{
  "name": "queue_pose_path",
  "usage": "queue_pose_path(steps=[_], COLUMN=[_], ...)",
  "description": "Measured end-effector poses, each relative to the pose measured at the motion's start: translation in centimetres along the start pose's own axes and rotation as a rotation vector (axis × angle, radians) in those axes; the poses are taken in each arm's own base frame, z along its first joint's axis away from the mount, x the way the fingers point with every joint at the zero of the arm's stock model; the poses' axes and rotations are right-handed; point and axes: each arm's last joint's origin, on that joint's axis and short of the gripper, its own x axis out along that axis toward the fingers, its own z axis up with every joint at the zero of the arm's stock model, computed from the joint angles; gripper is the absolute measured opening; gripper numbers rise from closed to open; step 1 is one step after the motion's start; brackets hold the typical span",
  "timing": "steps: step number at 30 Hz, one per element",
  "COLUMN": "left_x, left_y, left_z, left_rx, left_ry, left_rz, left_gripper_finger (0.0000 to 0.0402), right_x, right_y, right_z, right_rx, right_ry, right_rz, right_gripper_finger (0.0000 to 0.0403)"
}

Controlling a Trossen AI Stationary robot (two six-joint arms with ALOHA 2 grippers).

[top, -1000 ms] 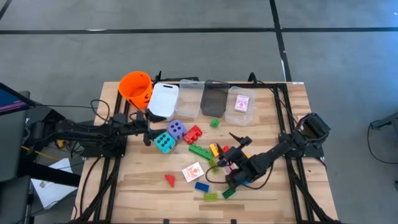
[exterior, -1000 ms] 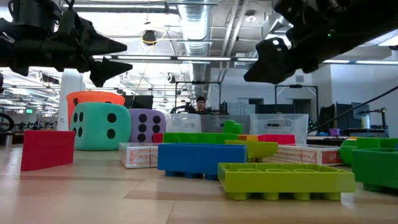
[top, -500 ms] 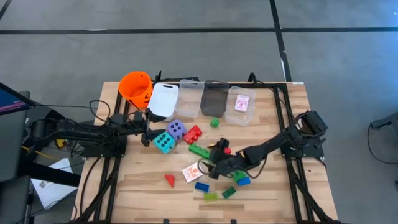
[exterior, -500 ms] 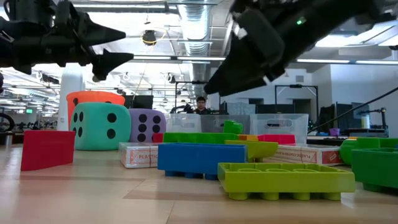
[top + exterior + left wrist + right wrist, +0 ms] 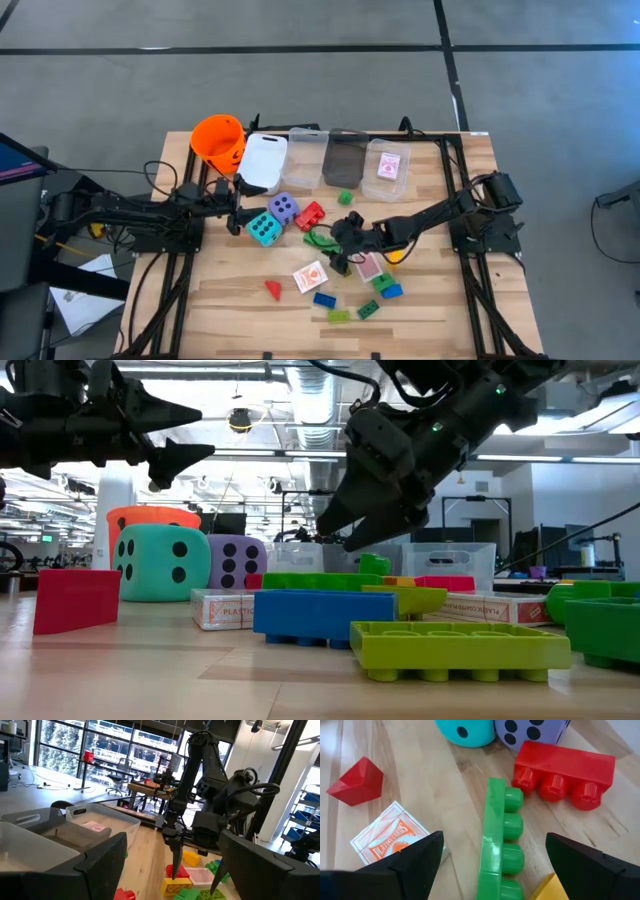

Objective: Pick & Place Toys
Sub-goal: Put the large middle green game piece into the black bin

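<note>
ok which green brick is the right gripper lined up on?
The long green brick lying on its side, studs facing the red brick. It sits between the right gripper's open fingers; the other green bricks lie nearer the table's front edge, except a small one back near the bins.

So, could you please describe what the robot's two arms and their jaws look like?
Both arms are black and slender, built of jointed segments, with dark cables trailing from their bases. The left gripper and the right gripper each end in two matte black jaws, broad and wedge-shaped up close and tapering to pointed tips. A small green light glows on the right arm in the low view.
</note>
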Motion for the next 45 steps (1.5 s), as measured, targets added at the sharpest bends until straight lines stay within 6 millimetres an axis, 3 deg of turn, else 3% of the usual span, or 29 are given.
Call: queue_pose_path(steps=[11,20,24,27,30,34,45], left_x=[0.0,0.0,0.0,0.0,0.0,0.0,0.0], left_y=[-0.1,-0.1,-0.1,-0.1,-0.1,-0.1,-0.1], left_z=[0.0,0.0,0.0,0.0,-0.1,-0.1,-0.1], left_rx=[-0.001,-0.001,-0.001,-0.001,-0.002,-0.002,-0.003], left_ry=[0.011,0.011,0.012,0.011,0.017,0.021,0.022], left_rz=[-0.039,-0.039,-0.038,-0.039,-0.038,-0.037,-0.046], left_gripper_finger=[0.031,0.031,0.031,0.031,0.031,0.031,0.031], right_x=[0.0,0.3,2.0,4.4,5.8,6.2,5.5], right_y=[0.0,-0.9,-0.8,0.3,1.3,1.6,1.7], right_z=[-0.5,0.3,0.0,-0.9,-1.0,-0.2,-0.5], right_rx=[-0.003,-0.082,-0.077,-0.093,-0.143,-0.17,-0.209], right_ry=[0.085,0.009,-0.017,-0.032,-0.007,0.036,0.012], right_rz=[0.059,-0.028,0.034,0.125,0.061,-0.017,-0.223], right_gripper_finger=[0.0345,0.0345,0.0345,0.0345,0.0345,0.0345,0.0345])
